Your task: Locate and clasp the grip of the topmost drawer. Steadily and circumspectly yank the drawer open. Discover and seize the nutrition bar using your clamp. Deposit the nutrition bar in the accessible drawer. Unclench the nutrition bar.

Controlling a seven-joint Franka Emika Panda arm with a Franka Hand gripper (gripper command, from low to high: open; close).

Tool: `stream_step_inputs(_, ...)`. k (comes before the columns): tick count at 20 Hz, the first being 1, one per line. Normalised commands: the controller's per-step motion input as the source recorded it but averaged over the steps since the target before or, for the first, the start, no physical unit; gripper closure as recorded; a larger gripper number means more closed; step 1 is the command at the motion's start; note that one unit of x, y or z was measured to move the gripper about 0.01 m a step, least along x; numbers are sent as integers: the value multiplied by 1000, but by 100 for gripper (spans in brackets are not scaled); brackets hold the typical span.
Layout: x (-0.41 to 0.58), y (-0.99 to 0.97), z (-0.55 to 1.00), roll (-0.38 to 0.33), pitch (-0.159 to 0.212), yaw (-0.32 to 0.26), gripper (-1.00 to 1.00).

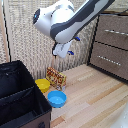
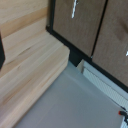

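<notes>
The topmost drawer (image 1: 114, 29) of the brown dresser at the exterior view's right is closed, with its slim silver handle (image 1: 116, 33) across the front. My clamp (image 1: 73, 45) hangs in the air to the left of the dresser. Its two blue tips stand apart, open, with nothing between them. The nutrition bar (image 1: 56, 78), an orange-yellow packet, stands below the clamp on the wooden surface against the back wall. In the wrist view I see brown drawer fronts (image 2: 75, 30) with a silver handle (image 2: 74, 7), but not the fingers.
A lower drawer (image 1: 107, 57) sits under the top one. A yellow bowl (image 1: 42, 85) and a blue bowl (image 1: 57, 99) lie beside the packet. A black fabric bin (image 1: 20, 95) fills the exterior view's lower left. Pale wooden boards (image 1: 95, 95) run between the bowls and the dresser.
</notes>
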Motion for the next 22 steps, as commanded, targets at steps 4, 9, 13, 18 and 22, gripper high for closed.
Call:
stream_step_inputs(4,343,-2,349,-183,-109,182,-100)
stream_step_inputs(9,18,-294,304,-147,-138,157,-100)
stream_step_inputs(13,-102,-569,301,-215,-55,62,-100)
stream_step_inputs(18,-129,-624,251,-205,-101,77,-100)
stream_step_inputs(22,-31,-656,133,-178,-73,91,-100)
